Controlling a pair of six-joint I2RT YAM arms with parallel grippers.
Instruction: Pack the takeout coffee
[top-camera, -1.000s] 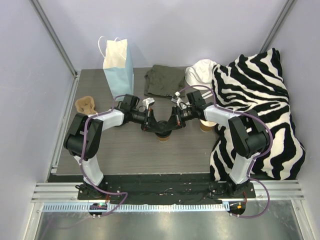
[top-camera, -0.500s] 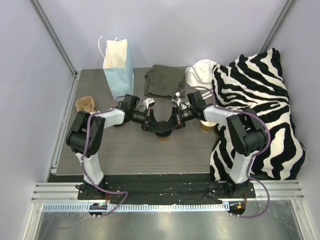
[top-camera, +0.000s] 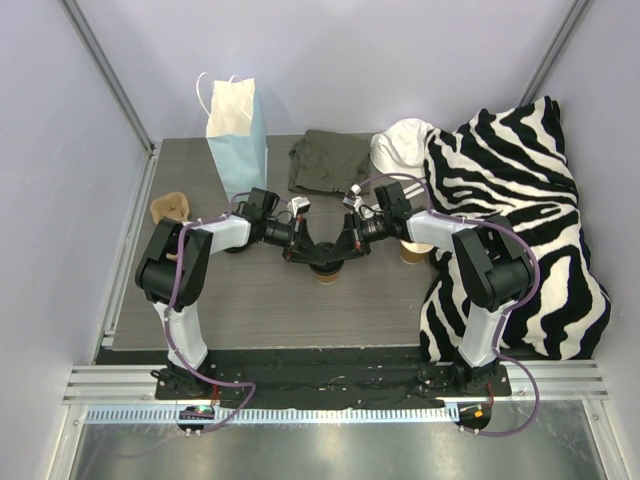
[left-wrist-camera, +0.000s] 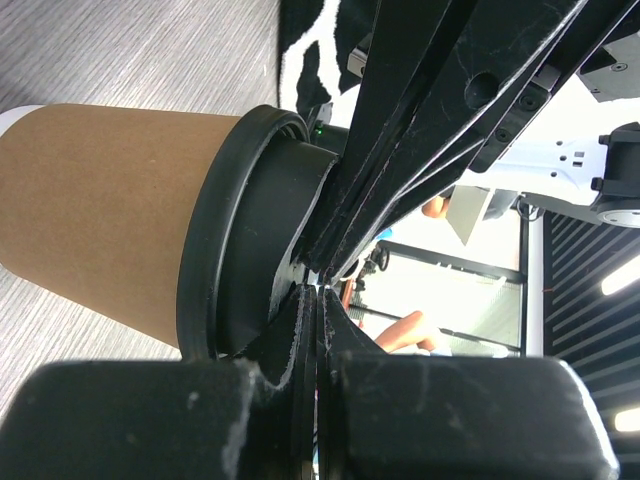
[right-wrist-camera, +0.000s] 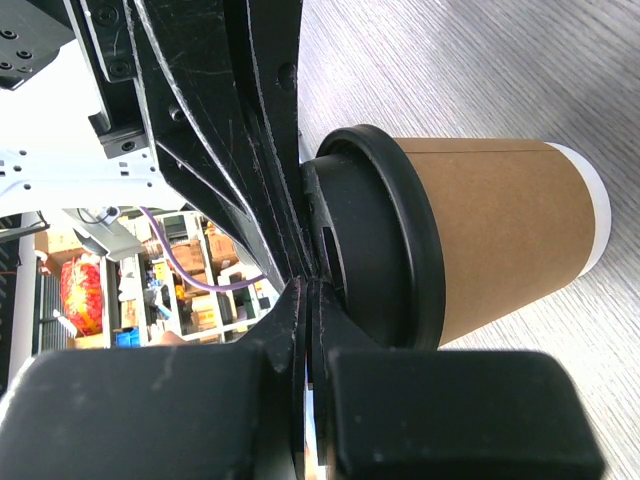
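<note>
Two grippers sat tip to tip over takeout coffee (top-camera: 326, 274), upright at mid-table. Left gripper (top-camera: 310, 256) fingers pressed together, nothing between; right gripper (top-camera: 341, 252) likewise; both tips against black lid (left-wrist-camera: 240, 230). Bare table (top-camera: 250, 310) lay between cup and near edge. Blue paper bag (top-camera: 240, 135) stood near far edge. Cup carrier (top-camera: 170, 208) by left edge. Zebra blanket (top-camera: 510, 220) covered right edge, lidless cup (top-camera: 411, 252) just beside it.

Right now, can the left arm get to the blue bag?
Probably yes. The bag stands just beyond that arm, nothing between them. But the left gripper is shut at the coffee lid and must swing away first.
</note>
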